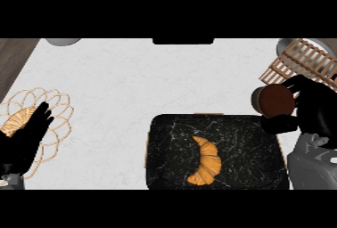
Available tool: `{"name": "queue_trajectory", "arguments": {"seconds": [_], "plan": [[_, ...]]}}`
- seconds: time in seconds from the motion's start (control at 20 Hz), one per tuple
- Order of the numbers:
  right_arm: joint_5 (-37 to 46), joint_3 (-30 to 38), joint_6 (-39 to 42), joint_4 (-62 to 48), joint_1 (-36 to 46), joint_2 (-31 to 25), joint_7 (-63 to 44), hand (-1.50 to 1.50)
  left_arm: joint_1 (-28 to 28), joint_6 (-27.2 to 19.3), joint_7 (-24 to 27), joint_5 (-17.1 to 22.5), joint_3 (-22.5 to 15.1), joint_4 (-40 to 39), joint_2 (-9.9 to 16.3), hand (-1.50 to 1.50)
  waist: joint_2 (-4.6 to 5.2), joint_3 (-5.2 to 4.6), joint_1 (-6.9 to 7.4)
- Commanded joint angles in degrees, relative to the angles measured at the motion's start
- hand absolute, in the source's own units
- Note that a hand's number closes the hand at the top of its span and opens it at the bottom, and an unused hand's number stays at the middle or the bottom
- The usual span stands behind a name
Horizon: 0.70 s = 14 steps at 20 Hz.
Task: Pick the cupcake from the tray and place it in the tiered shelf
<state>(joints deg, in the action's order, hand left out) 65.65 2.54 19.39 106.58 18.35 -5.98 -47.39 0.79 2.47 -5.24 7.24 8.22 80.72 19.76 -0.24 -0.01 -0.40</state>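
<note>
White marble counter, cupcake in right hand's curled grasp (left hand flat, released).

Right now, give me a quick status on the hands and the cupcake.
Right hand shut on cupcake, lifted off the black tray, beside the tiered shelf. Left hand open, resting at left edge. Croissant on tray, not in the way.

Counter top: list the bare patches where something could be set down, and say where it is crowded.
The counter is bare from the wicker trivet across to the wooden shelf, above the black tray. The tray is free beside its croissant. The right is crowded: right hand, cupcake, shelf. The left hand covers the trivet.
</note>
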Motion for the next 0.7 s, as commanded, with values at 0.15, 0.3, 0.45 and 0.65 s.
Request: {"name": "queue_trajectory", "arguments": {"seconds": [0.15, 0.3, 0.45, 0.65], "plan": [[-6.85, 6.03, 4.75, 19.77, 0.58, 3.31, -7.97, 1.50, 1.55, -0.32, -0.52, 0.21, 0.16, 1.89, -1.23, 0.00, -0.18, 0.01, -0.20], [-8.68, 6.12, 9.78, 28.47, 2.83, 3.60, -12.07, 1.50, 0.38, -0.05, -3.11, 0.40, 1.17, 3.18, 0.41, 0.00, -0.16, 0.00, -0.17], [-9.15, 9.17, 13.29, 28.48, 8.81, -0.26, -14.65, 1.50, -0.46, 1.40, 1.95, -0.90, 1.26, -2.15, -0.46, 0.00, 0.10, -0.04, 0.04], [-10.42, 11.16, 16.97, 29.72, 16.19, -1.22, -19.45, 1.50, 1.79, 2.37, -1.95, 0.52, 1.47, 3.28, 0.10, 0.00, -0.04, -0.03, 0.35]]}}
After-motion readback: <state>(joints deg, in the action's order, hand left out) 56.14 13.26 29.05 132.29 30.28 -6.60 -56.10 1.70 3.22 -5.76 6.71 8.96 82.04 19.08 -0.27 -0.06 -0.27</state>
